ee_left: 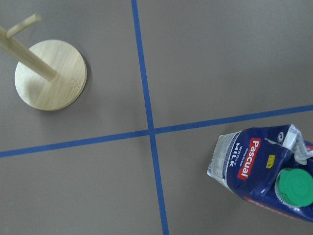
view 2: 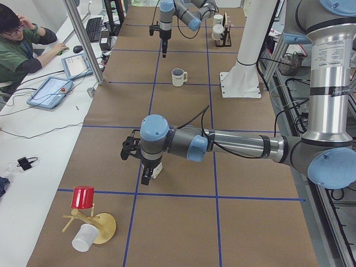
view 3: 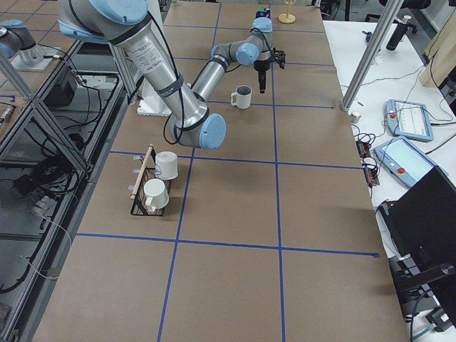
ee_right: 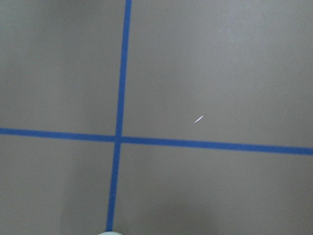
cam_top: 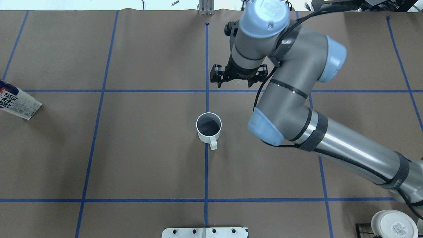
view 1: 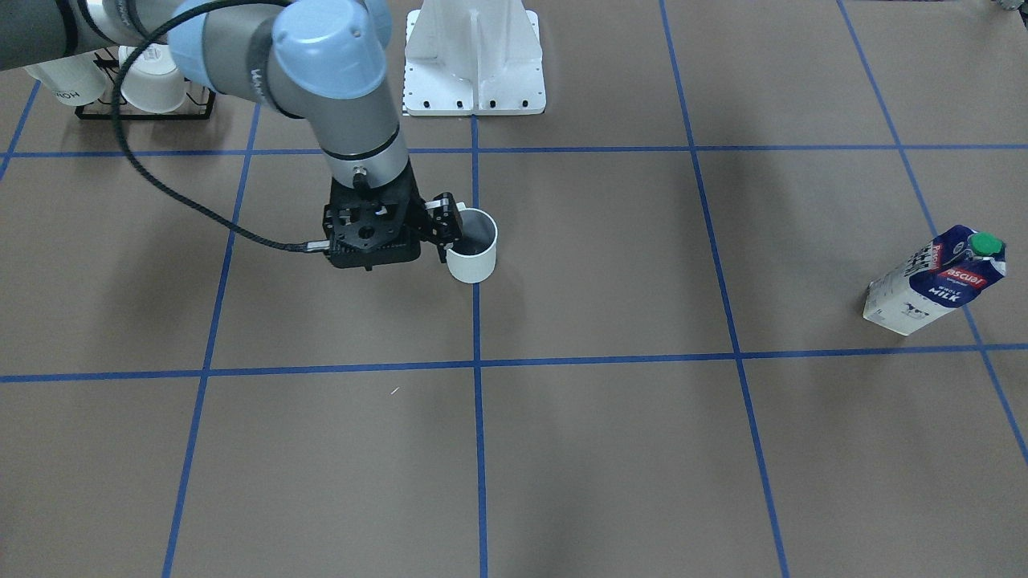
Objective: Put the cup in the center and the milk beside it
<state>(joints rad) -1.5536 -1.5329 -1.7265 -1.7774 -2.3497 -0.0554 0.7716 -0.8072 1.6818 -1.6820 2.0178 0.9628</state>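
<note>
The cup (cam_top: pixel 209 128) stands alone on the middle line (cam_top: pixel 206 172) of the worktop (cam_top: pixel 148 148), so that part looks done. The milk (view 1: pixel 936 281) waits far away. The right pincer (view 1: pixel 448 241) holds nothing, and the left pincer (view 2: pixel 146 178) hangs near the milk. The right one is open.

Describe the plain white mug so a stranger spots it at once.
From the white base plate, follow the blue tape line outward. The mug stands upright on that line, mid-table, unlike the two mugs hung on the black rack.

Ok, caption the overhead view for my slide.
Cup stands on the centre tape line, right gripper apart beyond it, milk carton at the left edge.
</note>
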